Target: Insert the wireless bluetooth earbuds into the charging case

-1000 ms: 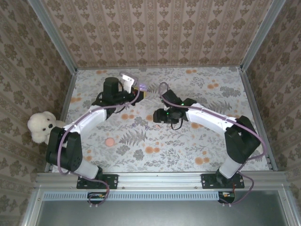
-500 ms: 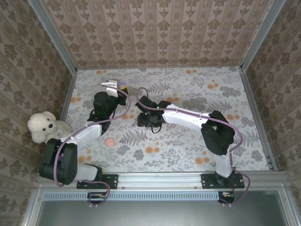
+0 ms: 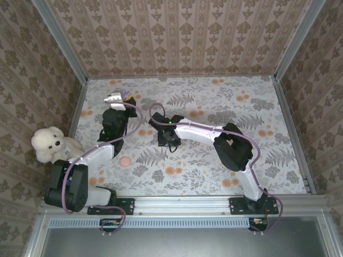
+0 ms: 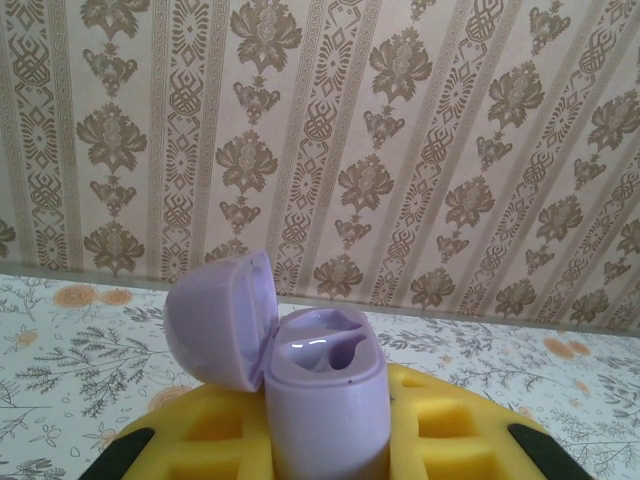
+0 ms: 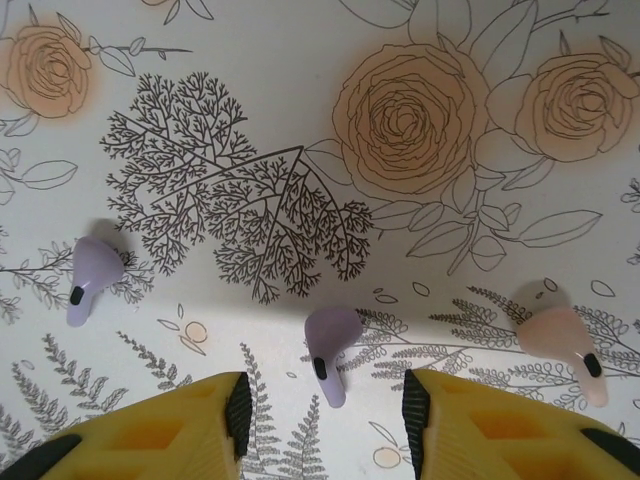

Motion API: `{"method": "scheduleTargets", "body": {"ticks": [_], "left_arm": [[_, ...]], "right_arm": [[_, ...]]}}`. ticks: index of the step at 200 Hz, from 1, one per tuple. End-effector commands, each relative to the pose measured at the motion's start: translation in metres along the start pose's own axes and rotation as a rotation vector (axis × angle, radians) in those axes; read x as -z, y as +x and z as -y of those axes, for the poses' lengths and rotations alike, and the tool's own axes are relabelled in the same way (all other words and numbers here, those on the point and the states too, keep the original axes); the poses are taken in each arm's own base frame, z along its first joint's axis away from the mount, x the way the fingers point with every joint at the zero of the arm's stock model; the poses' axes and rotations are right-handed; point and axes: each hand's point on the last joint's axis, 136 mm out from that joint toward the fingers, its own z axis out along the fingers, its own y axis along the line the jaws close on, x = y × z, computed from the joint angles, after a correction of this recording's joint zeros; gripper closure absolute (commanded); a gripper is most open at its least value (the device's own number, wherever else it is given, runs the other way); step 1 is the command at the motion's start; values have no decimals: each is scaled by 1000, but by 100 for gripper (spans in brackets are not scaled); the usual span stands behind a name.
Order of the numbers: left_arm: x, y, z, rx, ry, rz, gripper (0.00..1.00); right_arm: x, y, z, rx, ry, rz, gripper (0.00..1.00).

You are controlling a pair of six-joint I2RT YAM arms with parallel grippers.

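I am watching the left gripper (image 4: 325,445) clamping the lid-open charging case (image 4: 325,385); right gripper (image 5: 322,412), jaws apart, is straddling the middle lilac earbud (image 5: 331,343)

Lilac charging case (image 4: 325,400), two lilac earbuds (image 5: 330,345), one pale-pink earbud (image 5: 562,338), rose-and-fern table (image 5: 250,120), brown damask wall (image 4: 400,130).

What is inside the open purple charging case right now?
Two glossy wells in the charging case, both empty as far as shown; their bottoms are hidden by the front rim. Its lid is flipped open. A purple earbud lies outside, on the table.
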Motion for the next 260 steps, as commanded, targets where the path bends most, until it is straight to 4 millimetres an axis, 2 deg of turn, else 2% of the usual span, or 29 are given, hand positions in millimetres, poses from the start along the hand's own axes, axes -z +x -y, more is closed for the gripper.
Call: {"method": "scheduleTargets", "body": {"ticks": [1, 79, 202, 260], "left_arm": [[5, -18, -2, 18, -6, 71, 100], [7, -19, -2, 14, 0, 81, 100], [11, -17, -2, 24, 1, 84, 100], [11, -17, -1, 25, 6, 80, 100]], "right_arm": [[-5, 2, 2, 24, 53, -12, 54], [-20, 10, 6, 58, 118, -34, 59], [-30, 5, 6, 82, 161, -24, 64], [-28, 5, 6, 85, 154, -23, 74]]}}
